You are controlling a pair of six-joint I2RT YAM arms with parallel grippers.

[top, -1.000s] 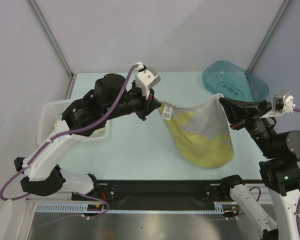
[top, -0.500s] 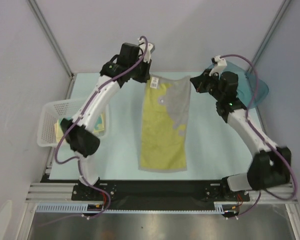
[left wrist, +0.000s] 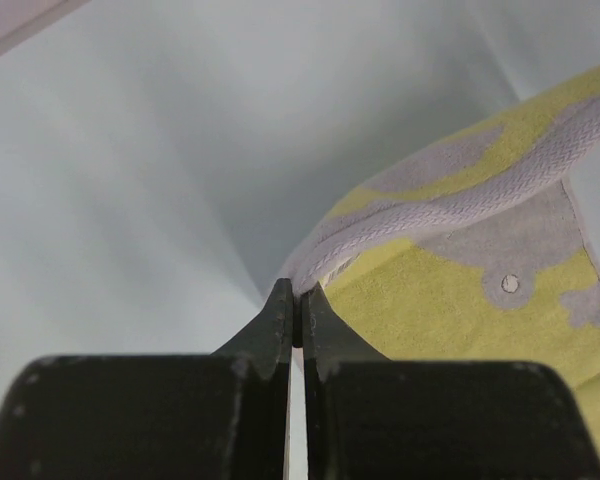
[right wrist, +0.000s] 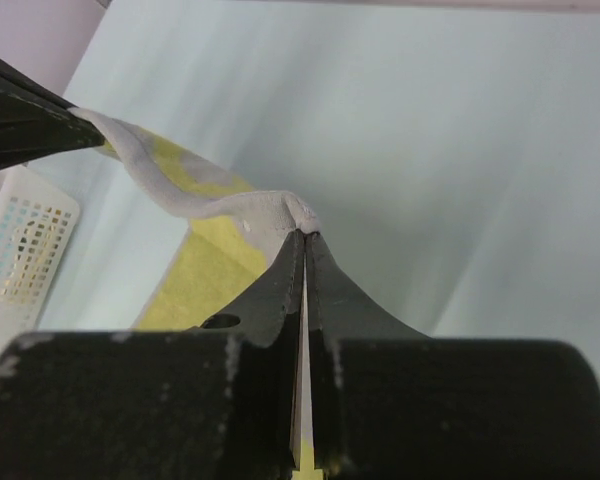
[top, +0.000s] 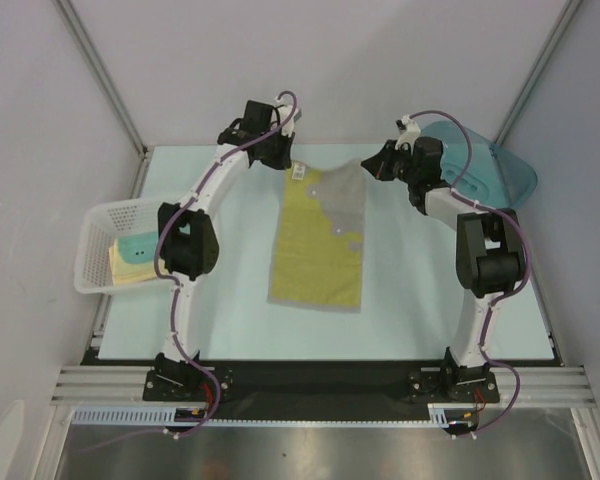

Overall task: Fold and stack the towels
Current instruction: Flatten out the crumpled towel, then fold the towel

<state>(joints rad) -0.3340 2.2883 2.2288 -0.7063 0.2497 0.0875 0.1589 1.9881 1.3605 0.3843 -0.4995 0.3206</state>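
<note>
Cloth (top: 318,245), beige-grey with yellow patches, lies along the pale table (top: 430,290); left claw (top: 285,165) and right claw (top: 368,166) each clamp a far corner.

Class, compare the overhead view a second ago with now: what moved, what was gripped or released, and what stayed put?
The left gripper and right gripper moved to the far edge of the table, drawing the sagging towel out flat and lengthwise. Neither let go: both stay shut on its far corners. The basket and tub have not moved.
</note>
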